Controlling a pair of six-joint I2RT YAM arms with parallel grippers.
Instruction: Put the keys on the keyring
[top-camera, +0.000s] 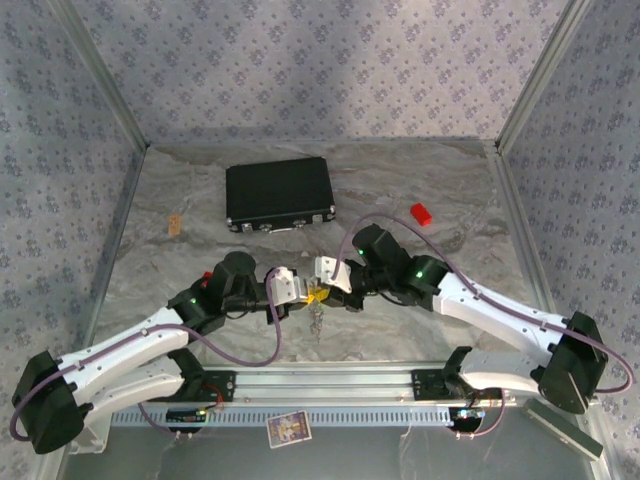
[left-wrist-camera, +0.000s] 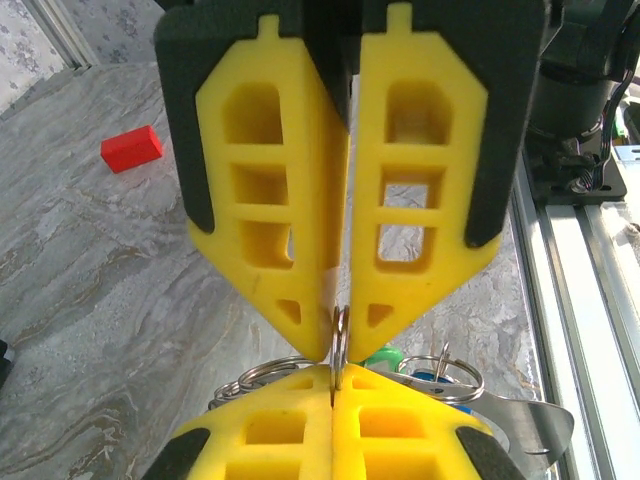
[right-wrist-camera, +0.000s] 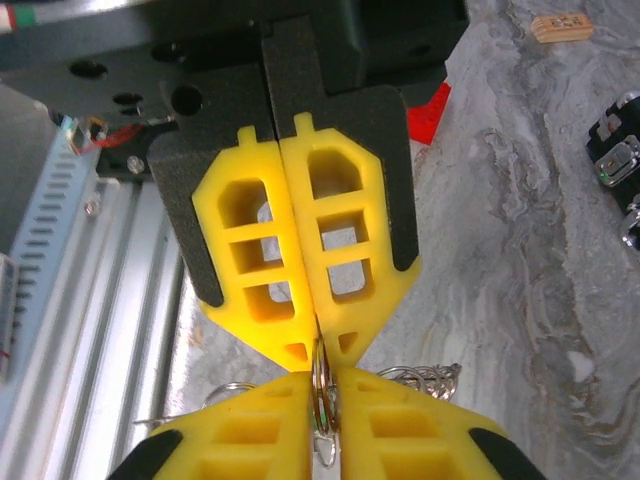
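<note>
Figure: my left claw (left-wrist-camera: 333, 390) and right claw (right-wrist-camera: 322, 400) are meeting tip to tip, the left one clamping on the thin silvery metal keyring (left-wrist-camera: 340, 342). The small green-headed key (left-wrist-camera: 383, 355) and blue-headed key (left-wrist-camera: 440, 377) are sitting just beside it, above the grey marbled table (left-wrist-camera: 100, 300).

black case (top-camera: 279, 194) sits far back on the marbled surface (top-camera: 400, 170); red block (top-camera: 421, 212) to its right; tan tag (top-camera: 175, 224) left
</note>
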